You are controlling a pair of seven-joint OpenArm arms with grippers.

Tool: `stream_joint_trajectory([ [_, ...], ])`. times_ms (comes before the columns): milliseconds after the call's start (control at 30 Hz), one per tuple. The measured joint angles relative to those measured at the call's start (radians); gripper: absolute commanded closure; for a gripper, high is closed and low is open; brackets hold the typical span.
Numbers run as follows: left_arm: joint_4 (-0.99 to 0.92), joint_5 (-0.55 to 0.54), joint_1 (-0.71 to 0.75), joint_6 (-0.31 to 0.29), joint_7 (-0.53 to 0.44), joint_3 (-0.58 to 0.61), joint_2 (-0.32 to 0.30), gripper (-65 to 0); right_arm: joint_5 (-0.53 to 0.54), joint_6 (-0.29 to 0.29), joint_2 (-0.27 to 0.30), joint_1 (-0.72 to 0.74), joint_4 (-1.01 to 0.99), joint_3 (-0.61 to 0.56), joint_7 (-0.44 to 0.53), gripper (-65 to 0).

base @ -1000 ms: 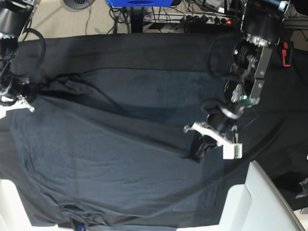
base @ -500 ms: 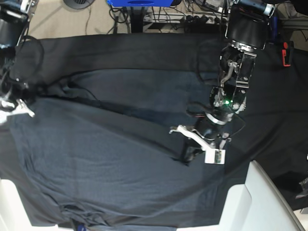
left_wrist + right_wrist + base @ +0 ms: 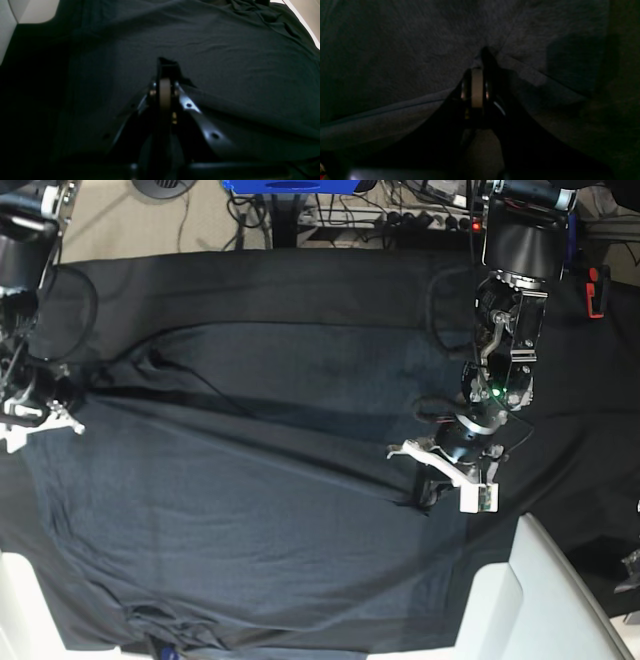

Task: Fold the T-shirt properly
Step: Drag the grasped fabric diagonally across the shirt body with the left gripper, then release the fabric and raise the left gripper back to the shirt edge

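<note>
Our left gripper (image 3: 432, 491) is pinched shut on a tuft of the T-shirt (image 3: 250, 480); in the left wrist view the jaws are pressed together with a small peak of dark knit standing up between them. Our right gripper (image 3: 60, 405) is likewise closed on cloth at the opposite edge, the fabric tenting up to its tip in the right wrist view.

The shirt lies spread across the black tablecloth (image 3: 300, 280), its long axis running between our two grippers, so each arm holds one end and the bulk of the cloth sags flat between them. Creases fan out from both pinch points toward the middle. A bunched sleeve lies at the near edge of the base view.

We judge that the coming fold turns on carrying both ends the same way, across that axis; the two arms must travel together or the cloth will skew.
</note>
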Motion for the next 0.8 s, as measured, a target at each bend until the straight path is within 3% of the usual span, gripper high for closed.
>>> stream_joint_trajectory([
  [267, -0.058, 0.153, -0.049, -0.007, -0.003, 0.002, 0.038, 0.0, 0.002, 0.0, 0.001, 0.011, -0.01, -0.018, 0.032, -0.6],
  [533, -0.143, 0.16, -0.129, 0.0, -0.006, 0.008, 0.052, 0.0, -0.001, 0.0, -0.003, 0.019, -0.01, -0.046, 0.034, -1.8],
  [600, -0.157, 0.159, -0.14, -0.004, -0.004, 0.004, 0.059, 0.0, -0.002, -0.001, -0.003, 0.019, -0.01, -0.046, 0.064, -5.9],
  [700, -0.181, 0.157, -0.159, -0.004, -0.003, 0.0, 0.06, 0.0, -0.002, 0.0, -0.003, 0.019, -0.007, -0.046, 0.08, -18.0],
  [733, -0.184, 0.157, -0.161, -0.003, -0.004, -0.001, 0.057, -5.3, -0.002, 0.0, -0.003, 0.019, -0.006, -0.046, 0.081, -21.9],
  [800, -0.186, 0.158, -0.161, -0.003, -0.004, -0.003, 0.049, -23.7, -0.002, 0.0, -0.005, 0.018, 0.0, -0.046, 0.088, -30.3],
])
